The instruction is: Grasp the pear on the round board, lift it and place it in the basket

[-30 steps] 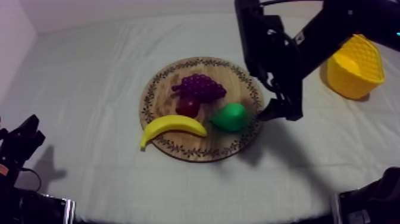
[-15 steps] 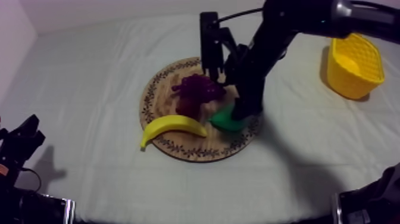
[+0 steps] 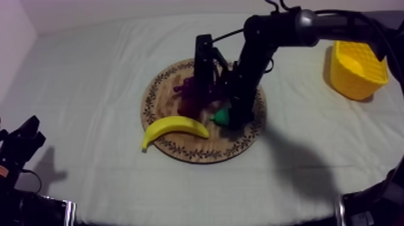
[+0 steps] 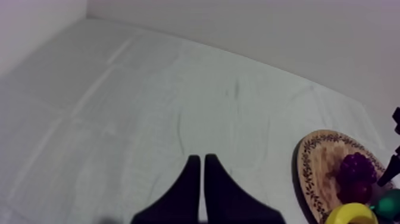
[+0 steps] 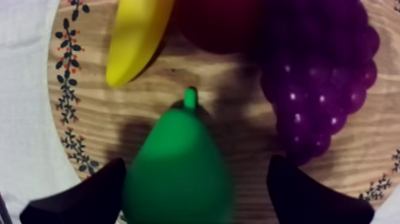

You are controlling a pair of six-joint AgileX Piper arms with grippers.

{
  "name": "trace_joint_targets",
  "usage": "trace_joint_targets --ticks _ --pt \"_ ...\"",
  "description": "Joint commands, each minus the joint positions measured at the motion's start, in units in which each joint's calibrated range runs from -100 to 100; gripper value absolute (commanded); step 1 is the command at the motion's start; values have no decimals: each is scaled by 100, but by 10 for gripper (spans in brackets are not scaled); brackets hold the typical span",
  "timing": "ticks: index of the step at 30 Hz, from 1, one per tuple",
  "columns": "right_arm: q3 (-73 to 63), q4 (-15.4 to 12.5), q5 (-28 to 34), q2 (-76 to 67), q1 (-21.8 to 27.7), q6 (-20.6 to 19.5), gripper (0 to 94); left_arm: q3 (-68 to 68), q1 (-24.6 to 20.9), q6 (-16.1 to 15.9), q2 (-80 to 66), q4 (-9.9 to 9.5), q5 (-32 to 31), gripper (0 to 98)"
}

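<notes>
Wooden board [image 3: 157, 90], top view: directly under right gripper [image 3: 230, 118], arm reaching down onto it from the upper right.
Pear [image 3: 221, 115], top view: on the board at the right gripper's tip, mostly covered by it, green edge showing.
Banana [image 3: 174, 127], top view: on the board, just beside the right gripper, past the pear.
Bunch of grapes [image 3: 186, 89], top view: on the board near the right gripper, partly behind the arm.
Yellow basket [image 3: 355, 69], top view: on the cloth, well apart from the right gripper.
Left gripper [image 3: 23, 143], top view: low at the table edge, well apart from the board.
Left gripper [image 4: 199, 158], left wrist view: fingers lying together as a narrow wedge, nothing between, over bare cloth [image 4: 149, 107].
Board [image 4: 314, 161], left wrist view: well ahead of the left gripper and off to one side, carrying grapes [image 4: 356, 168], banana [image 4: 350, 214] and pear [image 4: 390, 202].
Right gripper [image 5: 196, 168], right wrist view: fingers [image 5: 83, 199] spread apart, one on each side of the pear.
Pear [image 5: 178, 170], right wrist view: lying on the board [image 5: 98, 113] between the spread fingers, stem pointing away; gap visible to the finger on the grape side, close against the other.
Grapes [image 5: 315, 77], right wrist view: beyond one fingertip, beside the pear.
Banana [image 5: 134, 39], right wrist view: beyond the other fingertip.
Small red fruit [image 5: 220, 21], right wrist view: farther ahead, between banana and grapes.
</notes>
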Motion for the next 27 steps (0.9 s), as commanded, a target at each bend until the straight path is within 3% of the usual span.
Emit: trace_joint_targets --ticks 1,13,19,27 --pt "18 -2 29 27 19 12 748 -5 0 1 -2 -1 1 1" --pt "308 -118 25 -88 171 292 491 -5 0 1 -2 -1 1 1" --pt "508 -158 34 -466 275 342 433 -5 0 1 -2 -1 1 1" --pt "501 -135 442 -1475 720 316 437 -5 0 1 -2 -1 1 1"
